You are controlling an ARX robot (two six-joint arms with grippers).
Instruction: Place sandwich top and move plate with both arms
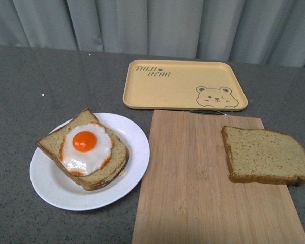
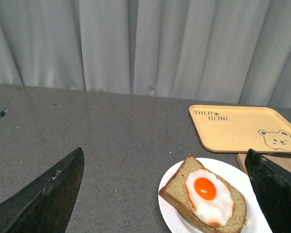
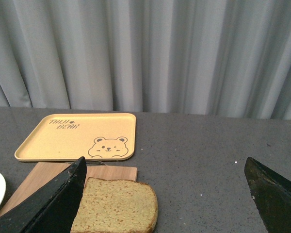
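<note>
A plain slice of brown bread [image 1: 267,155], the sandwich top, lies flat on the right side of a bamboo board [image 1: 193,198]. Its rounded end points right and hangs a little over the board's right edge. Nothing touches it.

To the left of the board, just beside its edge, a round white plate [image 1: 48,190] sits on the grey table [image 1: 30,86]. It carries a second bread slice [image 1: 104,175] set at an angle, with a fried egg [image 1: 86,147] lying on top, yolk up. Whether plate and board touch is hard to tell.

Behind the board, close to its far edge, is a yellow tray [image 1: 178,84] printed with a bear's face and the words "TAIJI BEAR". A pale grey curtain [image 1: 152,23] closes off the back of the scene.

Neither arm shows in the front view. In the left wrist view the left gripper [image 2: 165,151] hangs above the table short of the plate, jaws spread wide and holding nothing, its dark fingers [image 2: 48,199] at the two lower corners. In the right wrist view the right gripper [image 3: 165,159] likewise stands wide and empty above the table, with the plain slice low beside one finger.
</note>
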